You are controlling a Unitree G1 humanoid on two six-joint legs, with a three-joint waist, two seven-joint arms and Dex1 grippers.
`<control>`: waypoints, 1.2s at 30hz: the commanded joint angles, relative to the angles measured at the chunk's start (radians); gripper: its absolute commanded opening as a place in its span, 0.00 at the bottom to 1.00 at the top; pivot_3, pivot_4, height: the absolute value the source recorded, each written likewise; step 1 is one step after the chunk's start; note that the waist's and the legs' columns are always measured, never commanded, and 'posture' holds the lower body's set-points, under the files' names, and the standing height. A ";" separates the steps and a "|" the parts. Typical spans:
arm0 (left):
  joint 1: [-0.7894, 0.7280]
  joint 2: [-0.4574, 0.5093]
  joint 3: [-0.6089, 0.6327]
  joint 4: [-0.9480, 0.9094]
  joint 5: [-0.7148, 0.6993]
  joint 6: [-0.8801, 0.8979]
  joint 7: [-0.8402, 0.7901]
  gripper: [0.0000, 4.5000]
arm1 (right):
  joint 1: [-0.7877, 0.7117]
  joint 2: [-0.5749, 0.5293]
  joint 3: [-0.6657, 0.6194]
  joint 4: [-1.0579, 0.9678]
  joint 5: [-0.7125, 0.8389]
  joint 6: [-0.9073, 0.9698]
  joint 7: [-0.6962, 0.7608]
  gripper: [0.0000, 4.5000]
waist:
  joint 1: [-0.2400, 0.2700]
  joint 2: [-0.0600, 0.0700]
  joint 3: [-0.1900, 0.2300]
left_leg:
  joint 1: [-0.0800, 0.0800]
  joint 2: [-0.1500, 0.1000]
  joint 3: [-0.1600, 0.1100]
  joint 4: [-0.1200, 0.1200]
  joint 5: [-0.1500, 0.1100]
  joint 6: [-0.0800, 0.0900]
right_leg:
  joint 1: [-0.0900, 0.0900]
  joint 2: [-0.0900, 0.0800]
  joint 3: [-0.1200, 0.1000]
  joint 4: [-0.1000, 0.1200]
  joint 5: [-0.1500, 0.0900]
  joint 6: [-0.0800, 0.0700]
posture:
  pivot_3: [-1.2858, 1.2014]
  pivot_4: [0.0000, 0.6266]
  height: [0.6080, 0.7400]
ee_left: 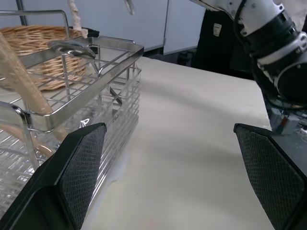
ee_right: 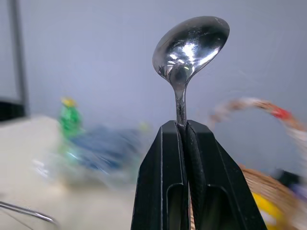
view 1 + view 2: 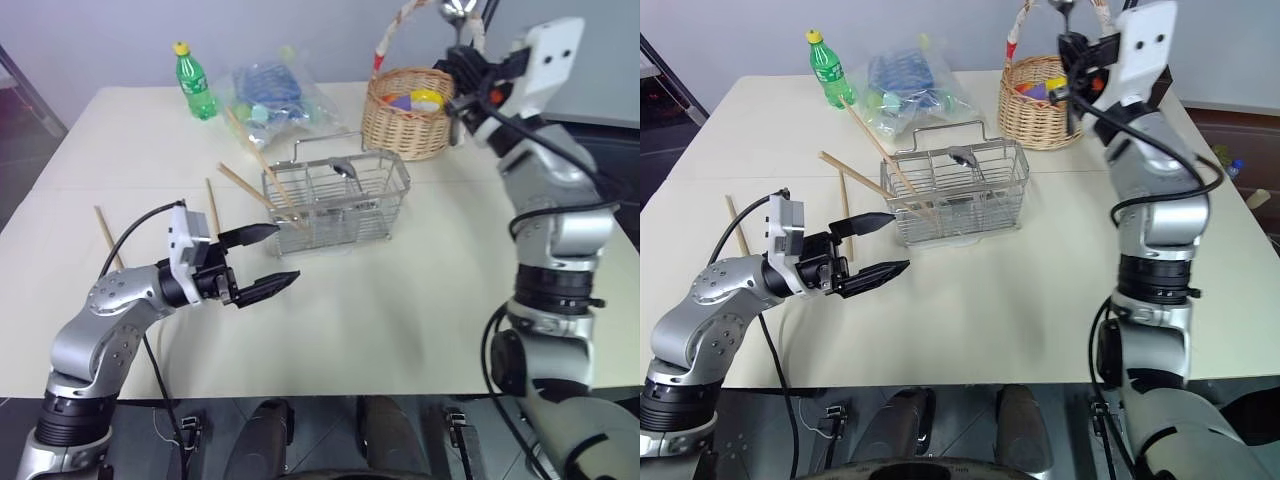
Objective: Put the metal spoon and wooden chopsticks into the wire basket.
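My right gripper [image 2: 184, 125] is raised high over the table's far right, shut on the slim handle of a metal spoon [image 2: 189, 45] whose bowl points up; in the head view it hangs near the wicker basket's handle [image 3: 462, 50]. The wire basket [image 3: 335, 205] stands mid-table with another spoon [image 3: 345, 170] inside and wooden chopsticks [image 3: 250, 185] leaning out of its left end. Two more chopsticks [image 3: 108, 238] [image 3: 212, 208] lie loose on the table to the left. My left gripper [image 3: 265, 258] hovers open just left of the wire basket, nothing between its fingers [image 1: 81, 167].
A round wicker basket [image 3: 408, 110] with colourful items stands at the back right. A green bottle [image 3: 195, 80] and a clear plastic bag [image 3: 270, 95] sit at the back of the cream table [image 3: 380, 320].
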 commanded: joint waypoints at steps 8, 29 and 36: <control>0.039 0.012 0.045 -0.078 -0.033 0.007 0.040 1.00 | 0.021 0.130 0.026 -0.100 0.102 0.005 -0.055 0.01 | -0.002 0.000 0.000 | 0.000 0.000 0.000 0.000 0.000 0.000 | -0.001 0.000 0.000 0.002 0.000 0.000 | 0.52 0.24 1.00; 0.037 0.015 0.083 -0.087 -0.052 0.014 0.106 1.00 | 0.111 0.218 0.045 -0.005 0.136 -0.120 -0.032 0.01 | -0.004 0.000 0.000 | 0.000 0.000 0.000 -0.001 0.000 0.000 | -0.003 0.000 0.000 0.003 0.000 0.000 | 0.52 0.24 1.00; 0.028 0.018 0.093 -0.082 -0.048 0.011 0.115 1.00 | 0.127 0.207 0.058 -0.004 0.129 -0.132 -0.012 0.08 | -0.004 0.001 0.000 | 0.000 0.000 0.000 -0.001 0.000 0.000 | -0.003 0.000 0.000 0.003 0.000 0.000 | 0.52 0.24 1.00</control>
